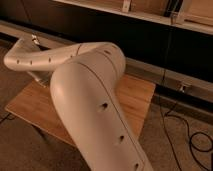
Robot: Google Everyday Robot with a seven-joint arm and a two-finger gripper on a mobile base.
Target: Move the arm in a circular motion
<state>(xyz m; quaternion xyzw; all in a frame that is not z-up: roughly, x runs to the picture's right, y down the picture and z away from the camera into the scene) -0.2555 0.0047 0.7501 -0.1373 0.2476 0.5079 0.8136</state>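
Note:
The cream-white arm (95,105) fills the middle of the camera view, its thick near segment rising from the bottom edge to a bulbous joint near the top centre. From there a thinner tube segment (45,59) with a row of small dark holes runs left over the wooden table (135,100). The gripper is hidden behind the arm at the far left end.
The table stands on a carpeted floor. A dark wall with a light rail (165,75) runs behind it. Black cables (192,137) lie on the floor to the right.

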